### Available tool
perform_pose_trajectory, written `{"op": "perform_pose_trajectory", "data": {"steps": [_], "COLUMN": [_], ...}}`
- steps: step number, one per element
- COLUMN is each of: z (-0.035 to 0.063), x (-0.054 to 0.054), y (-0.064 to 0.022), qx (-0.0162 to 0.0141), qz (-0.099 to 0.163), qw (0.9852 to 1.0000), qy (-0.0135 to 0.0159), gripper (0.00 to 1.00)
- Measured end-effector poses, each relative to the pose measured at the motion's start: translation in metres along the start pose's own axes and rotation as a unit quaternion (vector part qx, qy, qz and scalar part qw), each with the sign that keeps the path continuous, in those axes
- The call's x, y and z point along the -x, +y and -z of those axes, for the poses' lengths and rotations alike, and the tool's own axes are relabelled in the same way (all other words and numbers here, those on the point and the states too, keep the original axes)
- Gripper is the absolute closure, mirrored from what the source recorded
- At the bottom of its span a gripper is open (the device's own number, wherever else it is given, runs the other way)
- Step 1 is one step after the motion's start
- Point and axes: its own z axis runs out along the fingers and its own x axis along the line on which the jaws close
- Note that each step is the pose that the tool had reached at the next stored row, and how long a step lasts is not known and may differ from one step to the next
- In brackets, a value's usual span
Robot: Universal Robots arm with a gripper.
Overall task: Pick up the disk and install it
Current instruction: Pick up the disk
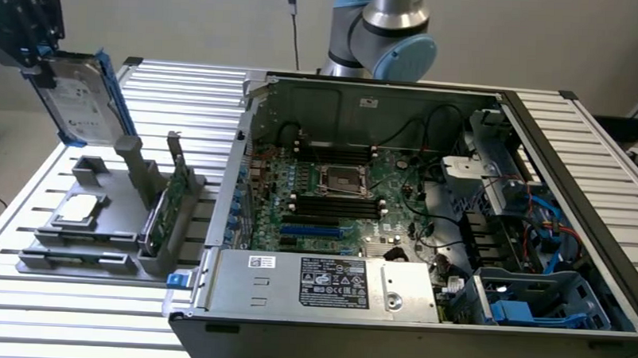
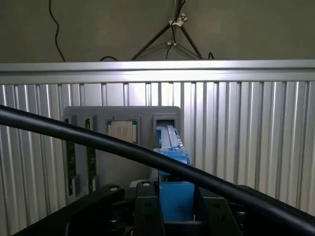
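At the exterior view's far left, above the slatted table (image 1: 81, 314), the gripper (image 1: 42, 62) is seen with its jaws closed on the top edge of the disk (image 1: 83, 99). The disk is held in the air, upright and slightly tilted. Its white-labelled face is visible, and its blue carrier runs along the edge towards the exterior view's right. It hangs over the far end of the grey holder (image 1: 52, 237) and appears clear of it, though the gap is small.

On the holder, a square silver chip (image 1: 76, 209) lies flat near the middle. A green card (image 1: 158, 217) stands on edge along the side towards the exterior view's right.

In the wrist view, the blue carrier is seen edge-on, clamped between the two black fingers (image 2: 147, 211). A black cable (image 2: 74, 132) crosses in front of it. Beyond the disk, a recess of the holder is seen in line with it, with the chip just beside that recess.

Just beside the holder, on the exterior view's right, an open computer case (image 1: 575, 132) lies on the table. Its motherboard (image 1: 330, 187) is exposed. A silver power supply (image 1: 315, 282) is set along the near side, and a blue bay (image 1: 527, 302) sits in the near right corner. The disk is well apart from that bay. Behind the far wall of the case, the arm (image 1: 383, 30) rises.
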Motion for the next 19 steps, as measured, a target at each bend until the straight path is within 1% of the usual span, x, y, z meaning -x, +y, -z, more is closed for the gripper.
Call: {"op": "perform_pose_trajectory", "data": {"steps": [3, 6, 14, 19], "z": [0.0136, 0.0260, 0.0522, 0.0637], "x": [0.000, 0.000, 0.000, 0.000], "y": [-0.0039, -0.0109, -0.0328, -0.0465], "qx": [0.0000, 0.0000, 0.0000, 0.0000], "qz": [0.001, 0.002, 0.006, 0.008], "qw": [1.0000, 1.0000, 1.0000, 1.0000], "qy": [0.0000, -0.0002, -0.0031, -0.0039], "gripper": [0.68, 0.68, 0.68, 0.68]}}
